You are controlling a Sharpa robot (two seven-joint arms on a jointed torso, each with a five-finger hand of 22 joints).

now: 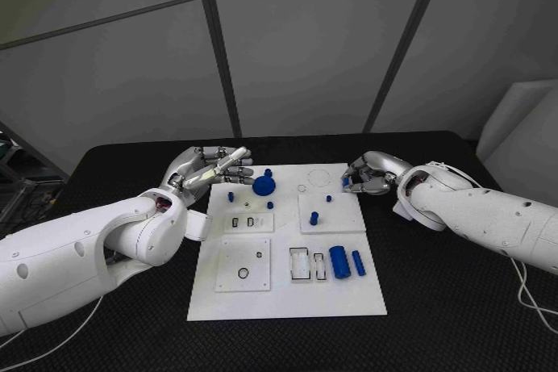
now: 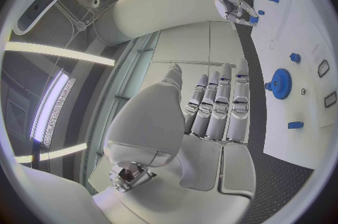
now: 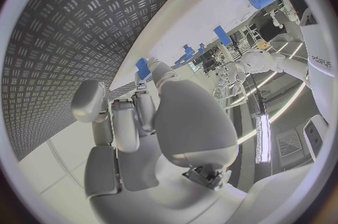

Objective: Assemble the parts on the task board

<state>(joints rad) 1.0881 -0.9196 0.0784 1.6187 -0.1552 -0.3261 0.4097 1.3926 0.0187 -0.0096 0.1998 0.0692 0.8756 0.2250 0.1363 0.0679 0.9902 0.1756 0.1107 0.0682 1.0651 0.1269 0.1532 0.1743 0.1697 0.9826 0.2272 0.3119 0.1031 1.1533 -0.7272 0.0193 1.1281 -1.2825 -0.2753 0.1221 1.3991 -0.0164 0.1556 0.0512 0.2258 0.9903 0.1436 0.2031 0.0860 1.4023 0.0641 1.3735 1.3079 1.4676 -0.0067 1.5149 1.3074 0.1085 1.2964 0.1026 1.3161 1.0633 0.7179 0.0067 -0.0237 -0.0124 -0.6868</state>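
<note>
The white task board lay flat in the middle of the black table, long side running away from the robot. A blue gear stood on its far left part, with small blue pegs near it and another upright peg on the raised plate to the right. Toward the near right, a thick blue cylinder and a thinner blue rod lay side by side, just beside two empty rectangular slots. A raised plate with a small black ring sat on the near left. Most pieces looked loose or unseated, so the assembly seemed to be at an early stage.

The right hand hovered at the board's far right corner, fingers curled in. In the right wrist view a small blue part showed at its fingertips, and the left wrist view showed blue at the same fingertips; it appeared pinched, probably picked up for carrying to a socket.

The left hand was held off the board's far left edge, beside the gear. Its fingers lay straight and together, holding nothing, likely kept aside so the right hand could work.
</note>
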